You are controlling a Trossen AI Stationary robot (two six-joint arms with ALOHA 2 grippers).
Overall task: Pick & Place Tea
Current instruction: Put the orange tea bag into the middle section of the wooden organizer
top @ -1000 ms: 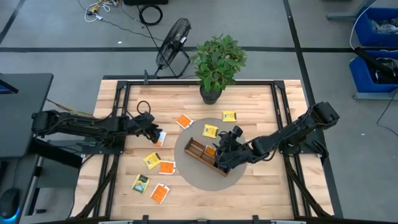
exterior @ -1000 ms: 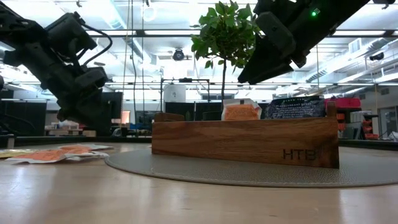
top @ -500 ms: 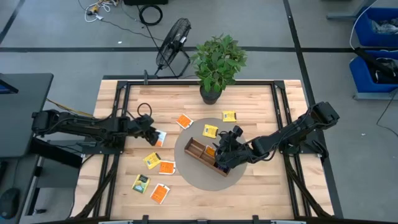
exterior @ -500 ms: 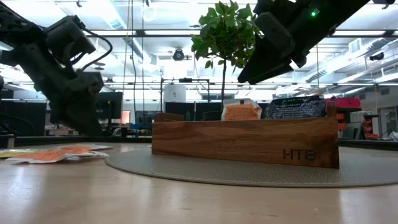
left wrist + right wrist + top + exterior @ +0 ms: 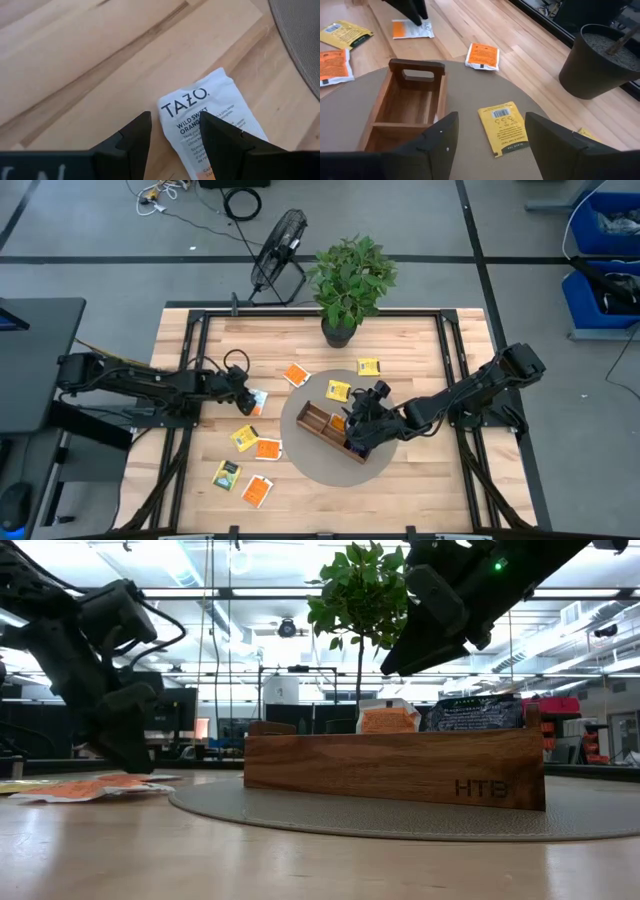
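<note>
My left gripper (image 5: 246, 394) (image 5: 128, 762) is open and low over the table, pointing down. Its fingers stand either side of the white end of an orange-and-white tea sachet (image 5: 202, 117) (image 5: 258, 401) that lies flat on the wood. My right gripper (image 5: 357, 427) (image 5: 492, 147) hangs open above the long wooden tray (image 5: 335, 432) (image 5: 410, 105), which sits on a round grey mat (image 5: 310, 455). An orange sachet (image 5: 388, 720) and a dark blue one (image 5: 472, 712) stand in the tray. More sachets lie flat: a yellow one (image 5: 338, 391) on the mat, an orange (image 5: 295, 374) and a yellow (image 5: 368, 366) beyond it. My left gripper comes from above at the sachet's white end (image 5: 172, 107), one finger (image 5: 220, 135) in front of the sachet, the other (image 5: 132, 137) over bare wood. Whether either finger touches it I cannot tell.
A potted plant (image 5: 350, 280) stands at the far edge, a black fan (image 5: 277, 245) beyond the table. Near the left front lie a yellow (image 5: 244, 437), an orange (image 5: 268, 448), a yellow-green (image 5: 227, 475) and another orange sachet (image 5: 258, 491).
My left gripper has come down toward the orange-and-white sachet and tipped more steeply, staying open. The sachets and the tray have not moved.
</note>
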